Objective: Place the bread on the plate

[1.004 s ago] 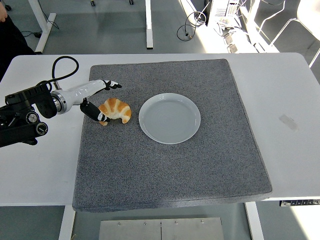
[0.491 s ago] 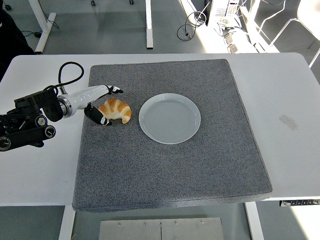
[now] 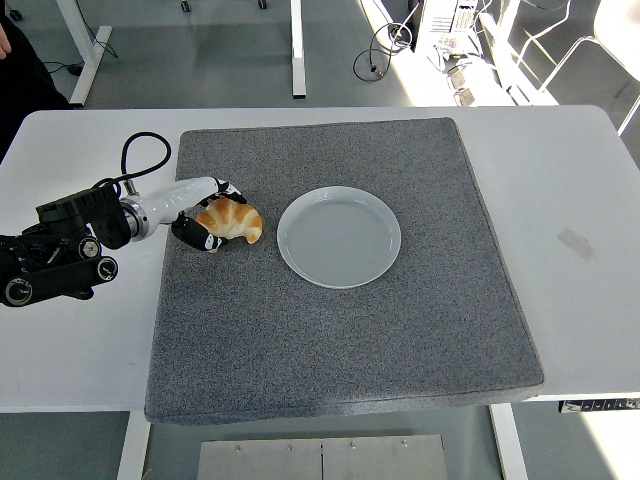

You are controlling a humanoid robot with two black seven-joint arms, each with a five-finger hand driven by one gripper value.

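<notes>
Head view: single camera, looking forward and down over the white bench (image 3: 560, 330).
Mat: a grey mat (image 3: 340, 330) covers the bench's middle; the task things lie on it.
Bread: a croissant-shaped bread (image 3: 232, 220) lies on the mat at about 9 o'clock from the mat's centre, near the mat's left edge.
Plate: a white plate (image 3: 339, 236), bare, sits near the mat's centre, at 3 o'clock from the bread and close to it, a strip of mat showing between them.
Left hand: the left hand (image 3: 205, 213) comes in from 9 o'clock, its fingers curled around the bread's left end, upper fingers over the top and the thumb at the lower left; it is closed on the bread, which rests on the mat.
Left arm: black joints with a white forearm and a looped black cable (image 3: 146, 150) lie over the bench's left part.
In the way: bare mat alone lies between bread and plate.
Other things: a small piece of tape (image 3: 577, 243) on the bench at 3 o'clock; bench legs, cables and chairs on the floor at 12 o'clock; part of a person (image 3: 18, 60) at 11 o'clock.
</notes>
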